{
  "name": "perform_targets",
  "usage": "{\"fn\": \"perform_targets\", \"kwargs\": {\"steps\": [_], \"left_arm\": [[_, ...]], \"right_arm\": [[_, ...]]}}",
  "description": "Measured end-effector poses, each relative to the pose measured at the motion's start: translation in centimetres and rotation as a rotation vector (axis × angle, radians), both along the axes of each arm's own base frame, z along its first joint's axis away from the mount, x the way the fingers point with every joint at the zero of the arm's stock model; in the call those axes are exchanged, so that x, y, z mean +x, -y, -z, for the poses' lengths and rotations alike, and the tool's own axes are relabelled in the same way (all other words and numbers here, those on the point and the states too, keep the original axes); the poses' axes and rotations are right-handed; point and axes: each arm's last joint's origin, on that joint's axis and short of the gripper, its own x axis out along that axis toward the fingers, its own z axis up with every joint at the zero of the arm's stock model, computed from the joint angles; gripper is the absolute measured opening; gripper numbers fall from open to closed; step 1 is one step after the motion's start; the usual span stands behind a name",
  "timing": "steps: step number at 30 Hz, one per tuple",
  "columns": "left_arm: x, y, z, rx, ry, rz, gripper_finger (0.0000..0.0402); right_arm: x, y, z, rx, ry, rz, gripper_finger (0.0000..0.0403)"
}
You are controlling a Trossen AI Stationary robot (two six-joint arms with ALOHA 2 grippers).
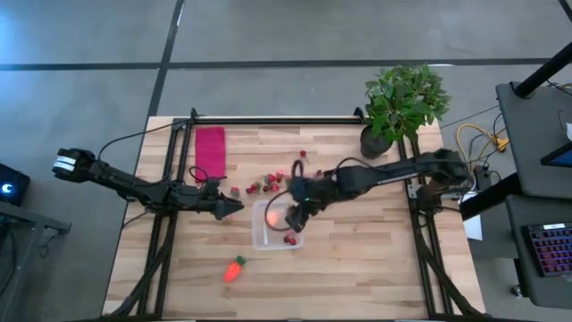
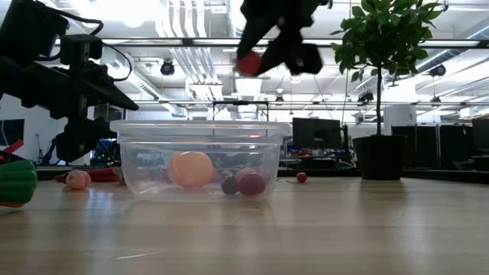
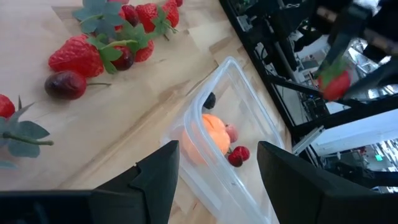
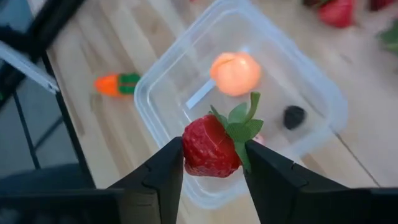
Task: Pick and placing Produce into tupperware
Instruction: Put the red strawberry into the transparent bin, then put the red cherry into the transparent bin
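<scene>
Above the clear tupperware [image 4: 186,93], near the middle of the table [image 1: 357,268], a strawberry [image 4: 211,146] is pinched between the closed-in jaws of the right gripper [image 4: 213,163]. 1 peach [image 4: 235,73] and dark berries are already inside. Next, the jaws should be opened. The left gripper [image 3: 217,171] is held open beside the tupperware, with nothing in it.
</scene>
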Motion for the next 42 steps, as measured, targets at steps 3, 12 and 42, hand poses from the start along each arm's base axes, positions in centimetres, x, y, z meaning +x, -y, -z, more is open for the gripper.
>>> {"fn": "perform_targets", "kwargs": {"steps": [3,12,42], "left_arm": [[0.0,0.0,-0.1,-0.001,0.007,-0.001,0.0203],[0.1,0.0,-0.4,-0.009,0.037,0.000,0.0203],[0.1,0.0,-0.1,0.004,0.019,0.003,0.0203]], "right_arm": [[1.8,-0.7,1.5,0.004,-0.029,-0.071,0.0168],[2.7,0.7,0.9,-0.220,-0.228,0.058,0.0239],[-3.3,16.5,9.0,-0.007,-0.524,0.650,0.0219]]}}
